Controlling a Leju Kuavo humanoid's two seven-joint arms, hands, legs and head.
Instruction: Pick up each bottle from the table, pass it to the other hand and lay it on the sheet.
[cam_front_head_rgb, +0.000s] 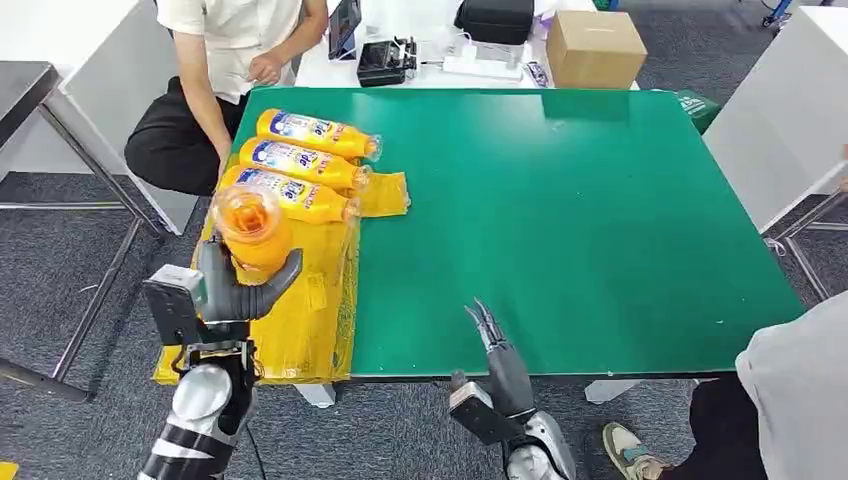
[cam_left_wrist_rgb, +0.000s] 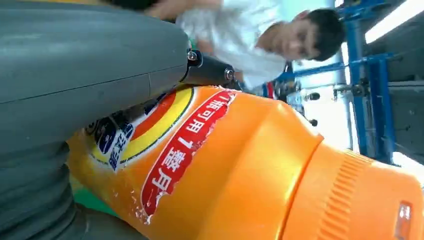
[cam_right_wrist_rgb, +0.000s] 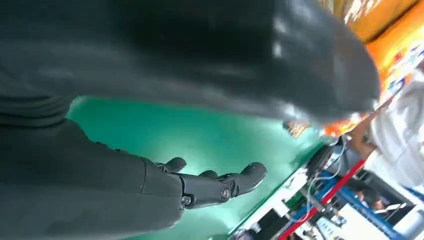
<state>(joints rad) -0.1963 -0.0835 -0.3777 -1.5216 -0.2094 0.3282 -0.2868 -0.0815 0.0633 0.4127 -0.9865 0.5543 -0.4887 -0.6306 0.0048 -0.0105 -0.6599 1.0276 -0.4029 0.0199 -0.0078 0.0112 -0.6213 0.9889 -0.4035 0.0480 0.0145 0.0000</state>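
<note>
We count three bottles (cam_front_head_rgb: 312, 165) already lying side by side on the yellow sheet (cam_front_head_rgb: 322, 310), at the upper left of the head view, their caps toward the green table (cam_front_head_rgb: 580, 220). A fourth bottle (cam_front_head_rgb: 252, 228) is in our left hand (cam_front_head_rgb: 240, 290), at the lower left of that frame, upright with its cap toward the camera and directly over the near part of the sheet. In the left wrist view the thumb (cam_left_wrist_rgb: 90, 65) wraps across its label and the orange body fills the picture, so the hold looks firm.

Our right hand (cam_front_head_rgb: 503, 360) sits at the lower middle of the head view, at the near table edge, fingers (cam_right_wrist_rgb: 220, 185) straight and apart, holding nothing.

We see no more bottles standing on the bare green top. So we judge the handover for this one done, and laying it down beside the other three is what remains. As far as these pictures show, that would finish the job. A person (cam_front_head_rgb: 225, 70) sits at the upper left, beside the laid bottles.
</note>
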